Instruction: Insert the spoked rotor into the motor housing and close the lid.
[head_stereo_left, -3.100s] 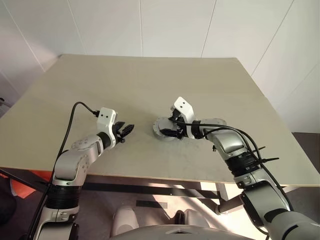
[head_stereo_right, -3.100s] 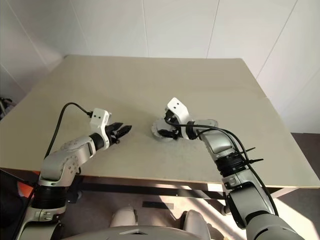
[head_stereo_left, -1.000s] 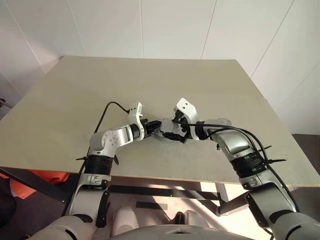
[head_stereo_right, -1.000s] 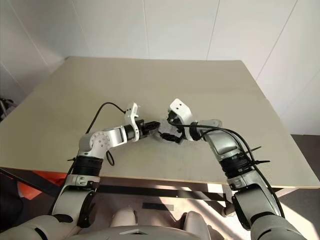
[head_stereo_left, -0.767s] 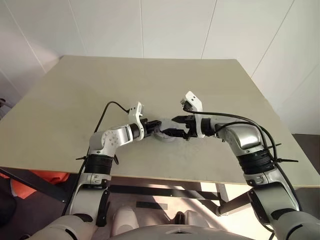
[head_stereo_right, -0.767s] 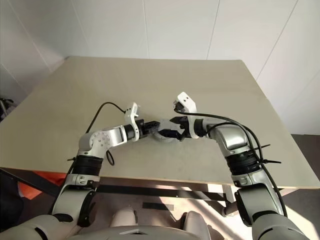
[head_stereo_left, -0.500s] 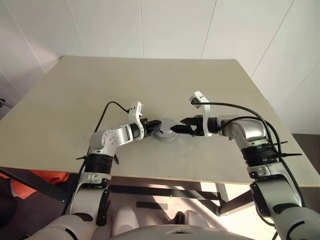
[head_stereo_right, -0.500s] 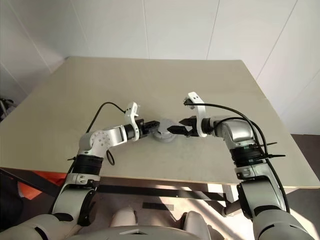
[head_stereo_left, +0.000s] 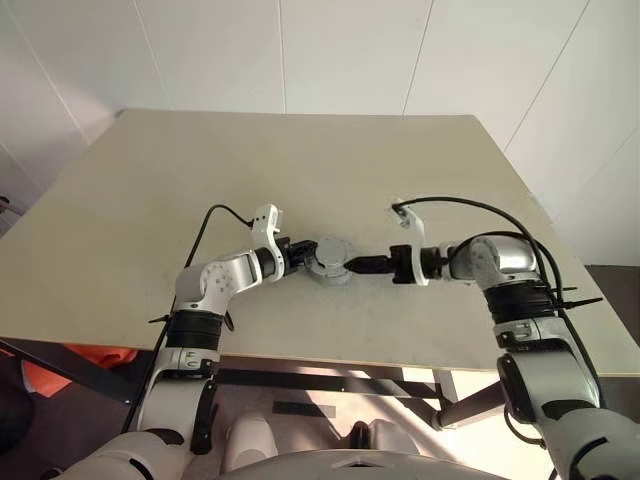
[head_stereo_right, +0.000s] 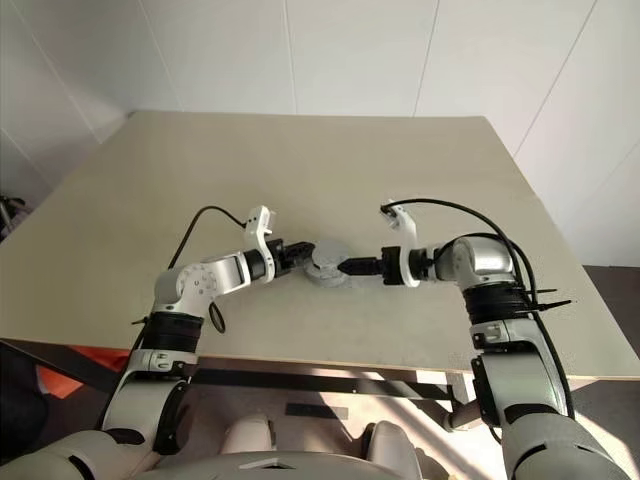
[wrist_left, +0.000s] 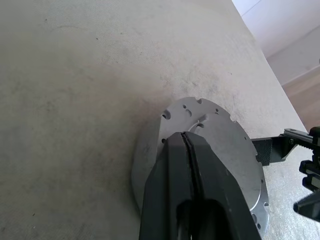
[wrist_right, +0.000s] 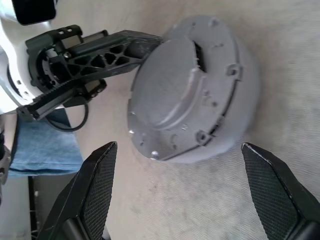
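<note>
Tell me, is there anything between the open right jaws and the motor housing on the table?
Nothing visible stands between them. The right gripper is open and faces the motor housing, with bare table in the gap. The lid already sits on the housing. The shut left gripper rests on the lid's far side.

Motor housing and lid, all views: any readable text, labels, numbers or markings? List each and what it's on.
None readable.
lid: bare grey metal with holes and notches, no lettering.
motor housing: plain side wall, no label.
left pincer and right pincer: no markings visible.
table: plain, no signs.
</note>
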